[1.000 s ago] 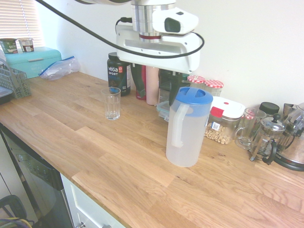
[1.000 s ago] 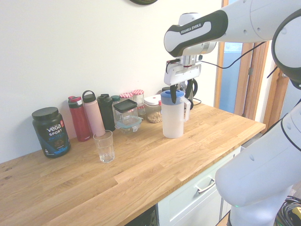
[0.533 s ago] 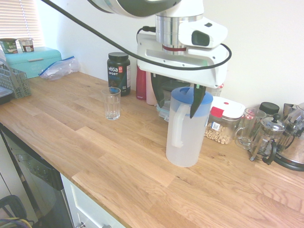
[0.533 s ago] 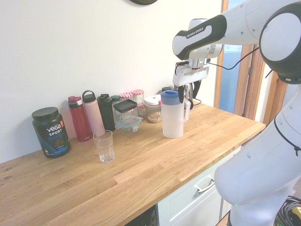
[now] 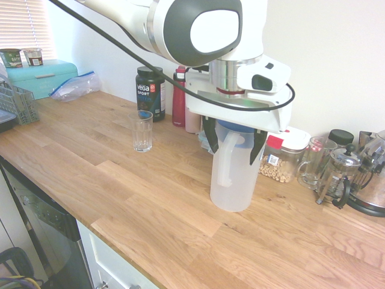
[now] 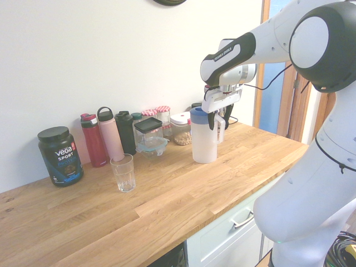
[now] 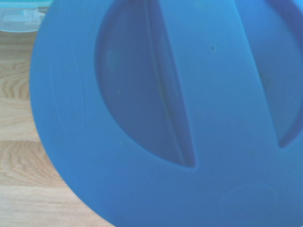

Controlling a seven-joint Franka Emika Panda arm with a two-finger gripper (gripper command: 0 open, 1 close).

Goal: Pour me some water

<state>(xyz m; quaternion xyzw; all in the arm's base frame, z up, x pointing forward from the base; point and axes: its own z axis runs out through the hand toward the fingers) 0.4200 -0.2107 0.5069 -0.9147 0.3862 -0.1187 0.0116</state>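
I found the tall frosted-white plastic jug (image 5: 233,171) with its blue lid (image 7: 161,109) upright on the wooden worktop (image 5: 150,198), right of the empty clear glass tumbler (image 5: 142,130) and well apart from it. The gripper (image 5: 233,139) hung over the jug's side handle, its fingers (image 5: 258,147) spread wide to either side of the handle and holding nothing. In my judgement a good grasp needed the fingers squarely centred about the white side handle (image 5: 223,159) before closing, lest the jug tip or slip while pouring.
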